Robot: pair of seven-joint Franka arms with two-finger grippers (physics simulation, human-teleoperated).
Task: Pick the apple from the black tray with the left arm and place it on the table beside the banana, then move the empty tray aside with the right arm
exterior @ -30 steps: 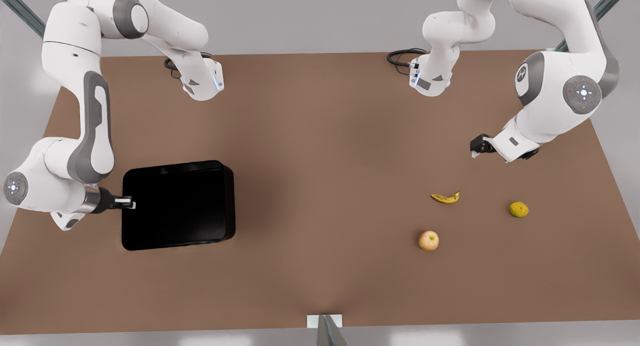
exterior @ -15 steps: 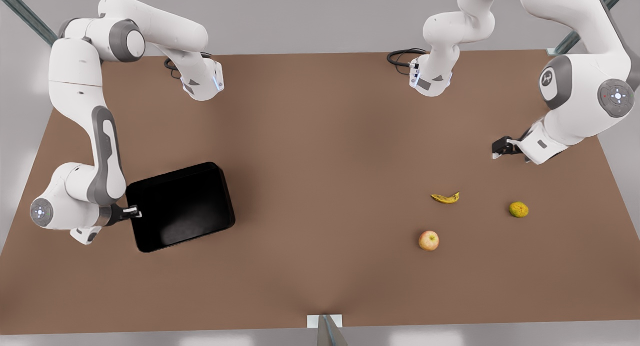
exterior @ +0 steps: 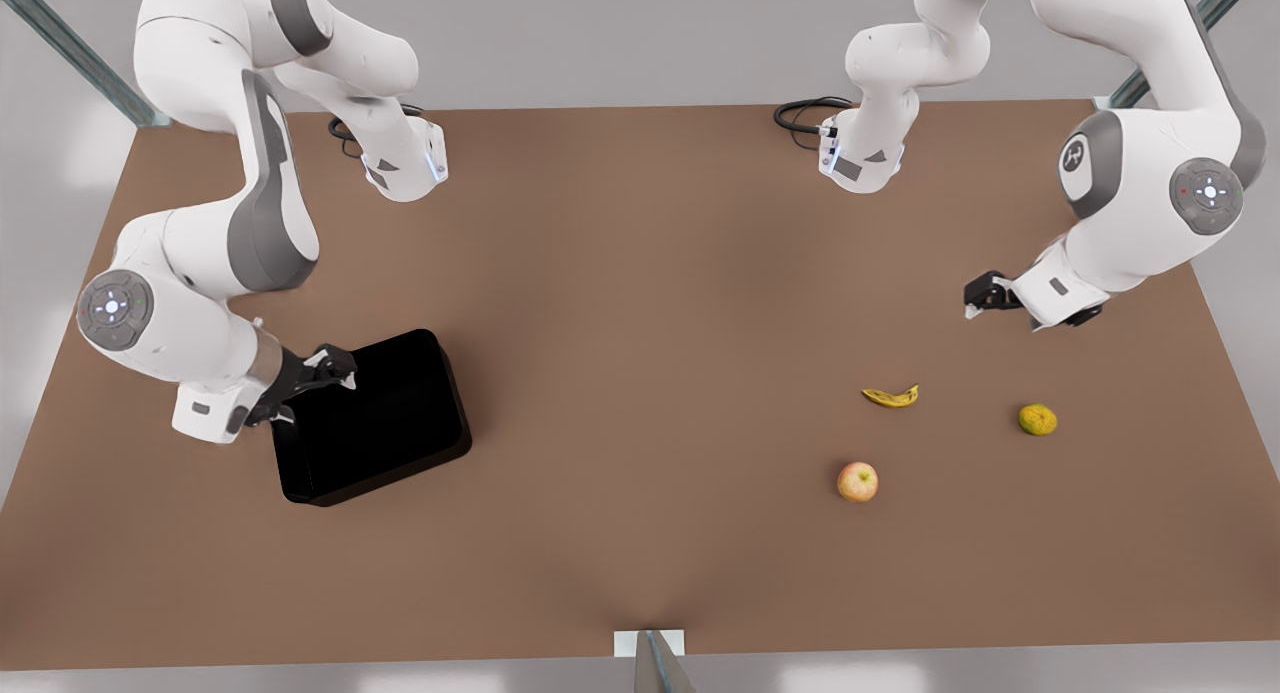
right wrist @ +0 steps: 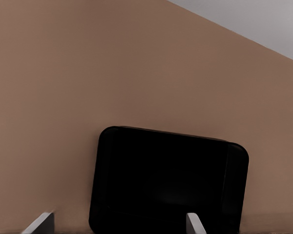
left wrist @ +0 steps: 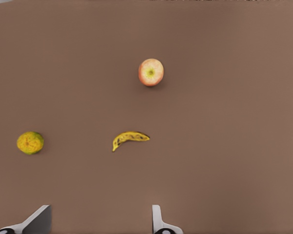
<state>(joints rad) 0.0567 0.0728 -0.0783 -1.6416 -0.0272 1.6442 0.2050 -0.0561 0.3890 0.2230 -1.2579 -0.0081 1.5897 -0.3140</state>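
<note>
The apple [exterior: 857, 481] lies on the surface [exterior: 640, 303] near the banana [exterior: 890, 396]; the left claw [exterior: 975, 300] waits above, fingers apart; the right claw [exterior: 322, 375], fingers apart over the empty black tray [exterior: 385, 423], seems freed from its rim

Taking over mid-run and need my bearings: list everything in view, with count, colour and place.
black tray: one, glossy black, empty, on the table at the front view's left
apple: one, red-pink and yellow, on the table at the front view's right, near the banana, not touching it
banana: one, yellow with brown spots, between the apple and the left gripper
bumpy round fruit: one, yellow-green, beside the banana, toward the front view's right edge
table: one, matte brown
right gripper: one, open, over the tray's edge at the front view's left
left gripper: one, open, above the table beyond the banana, holding nothing
</note>
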